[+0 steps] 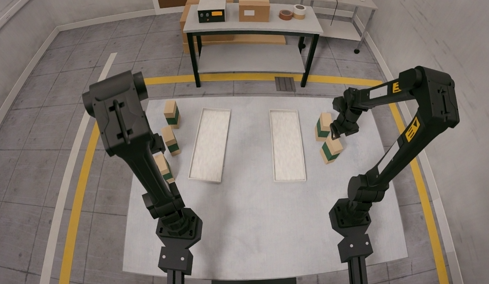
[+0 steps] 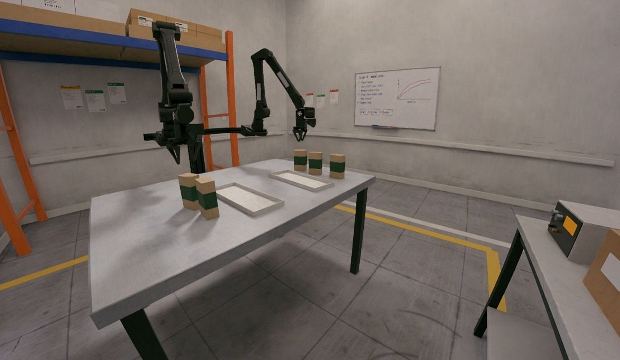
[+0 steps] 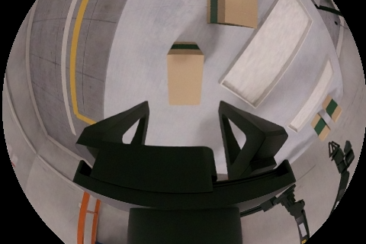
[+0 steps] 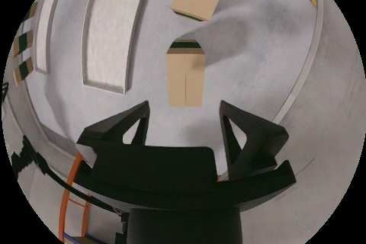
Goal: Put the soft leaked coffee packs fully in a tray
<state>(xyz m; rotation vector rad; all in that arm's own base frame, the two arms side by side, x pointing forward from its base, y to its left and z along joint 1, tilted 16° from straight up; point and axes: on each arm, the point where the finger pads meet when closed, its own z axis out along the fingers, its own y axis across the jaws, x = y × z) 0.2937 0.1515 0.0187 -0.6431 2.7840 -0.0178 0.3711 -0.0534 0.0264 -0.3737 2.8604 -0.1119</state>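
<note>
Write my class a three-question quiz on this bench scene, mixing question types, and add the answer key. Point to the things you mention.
1. True or false: a coffee pack is lying in one of the trays (image 1: 190,165) (image 1: 271,148).

2. Multiple choice: what colour is the band around the coffee packs (image 2: 188,179) (image 2: 205,184) (image 2: 299,153) (image 2: 315,155) (image 2: 337,158)?
A) red
B) green
C) blue

3. Fill in the blank: the left gripper (image 3: 184,103) and the right gripper (image 4: 184,103) are both ____ (open or shut).

Key: 1 false; 2 B; 3 open.
</note>
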